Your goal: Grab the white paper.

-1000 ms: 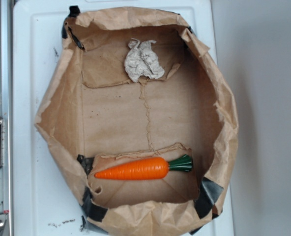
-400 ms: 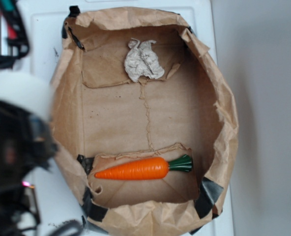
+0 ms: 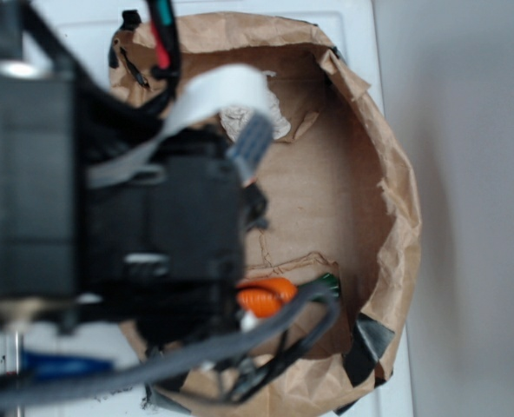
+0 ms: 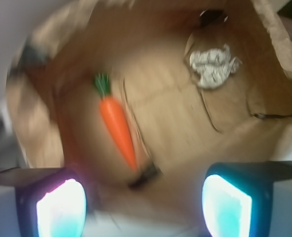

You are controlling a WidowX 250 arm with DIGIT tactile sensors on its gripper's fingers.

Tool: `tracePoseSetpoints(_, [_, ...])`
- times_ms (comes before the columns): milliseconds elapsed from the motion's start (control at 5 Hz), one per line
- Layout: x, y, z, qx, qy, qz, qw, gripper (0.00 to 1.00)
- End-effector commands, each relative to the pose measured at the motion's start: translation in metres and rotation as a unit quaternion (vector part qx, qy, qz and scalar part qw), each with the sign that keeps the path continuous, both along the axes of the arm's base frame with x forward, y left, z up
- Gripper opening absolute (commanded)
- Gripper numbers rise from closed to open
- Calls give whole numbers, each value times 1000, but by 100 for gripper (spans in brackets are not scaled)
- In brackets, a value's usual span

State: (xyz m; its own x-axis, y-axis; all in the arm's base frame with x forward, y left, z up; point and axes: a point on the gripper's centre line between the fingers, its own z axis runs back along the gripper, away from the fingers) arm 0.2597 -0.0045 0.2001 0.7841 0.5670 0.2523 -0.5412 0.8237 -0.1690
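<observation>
1. Nearest to us in the wrist view, the gripper (image 4: 143, 197) shows its two fingertips (image 4: 62, 207) glowing in the lower corners of the frame. They are spread wide apart with nothing between them.

2. Just beyond the fingertips lies the near wall of the brown paper bag (image 4: 264, 133), and we look down past it to the bag's floor. The picture is blurred, so we judge the arm to be in motion.

3. Farther in, left of centre, the carrot (image 4: 117, 126) lies on the bag floor with its green top pointing to the upper left.

4. Farthest in, at the upper right of the wrist view, sits the white paper (image 4: 212, 66), a crumpled greyish wad well apart from the carrot and clear of the gripper.

5. In the exterior view, the arm (image 3: 109, 217) now fills the left and centre of the frame, where a second ago nothing of it covered the bag (image 3: 396, 217). It hides most of the carrot (image 3: 266, 297) and leaves about half of the white paper (image 3: 279, 126) showing.

6. We take this to mean the approach has begun. The gripper is over the bag but not yet above the wad, so we think it must travel toward the bag's far end and then descend to reach the paper.
</observation>
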Motion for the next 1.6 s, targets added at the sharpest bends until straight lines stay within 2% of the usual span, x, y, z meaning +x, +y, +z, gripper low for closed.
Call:
tracePoseSetpoints(0, [21,43,-11,30,-56,172,983,100])
tracePoseSetpoints(200, [21,63,-34,52,-26,215,975,100])
tracePoseSetpoints(400, [19,64,-31,32,-14,176,984,100])
tracePoseSetpoints(600, [0,33,16,-50,-64,51,995,100])
tracePoseSetpoints(1200, [0,33,16,-50,-64,51,995,100])
tracePoseSetpoints(1400, [15,39,1,-39,-64,104,992,100])
